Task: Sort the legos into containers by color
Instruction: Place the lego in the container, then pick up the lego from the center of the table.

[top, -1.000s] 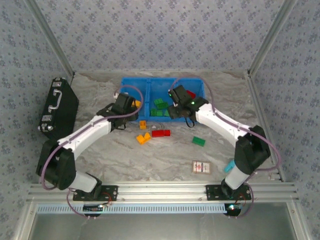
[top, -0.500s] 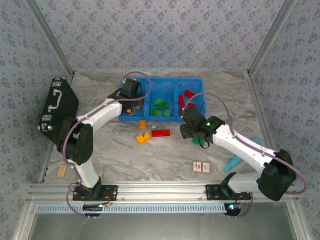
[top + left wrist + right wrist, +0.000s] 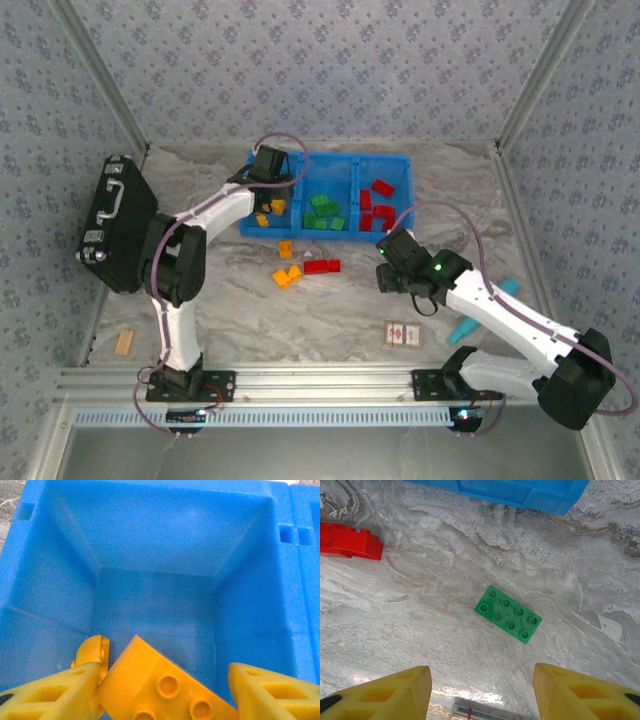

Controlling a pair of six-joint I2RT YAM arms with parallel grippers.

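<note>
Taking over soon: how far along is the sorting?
Done: orange bricks, green bricks and red bricks sit in separate compartments of the blue bin. In hand: open left gripper over the orange compartment, open right gripper above a green brick. Left: that brick, a red piece and loose orange bricks on the table.

No lettering is legible; print on the card box (image 3: 401,334) is too small.

The left arm stretches far forward, the left end effector (image 3: 268,165) tilted downward with fingers spread wide. The right arm reaches forward-left, the right end effector (image 3: 392,270) pointing down, fingers likewise apart.
</note>
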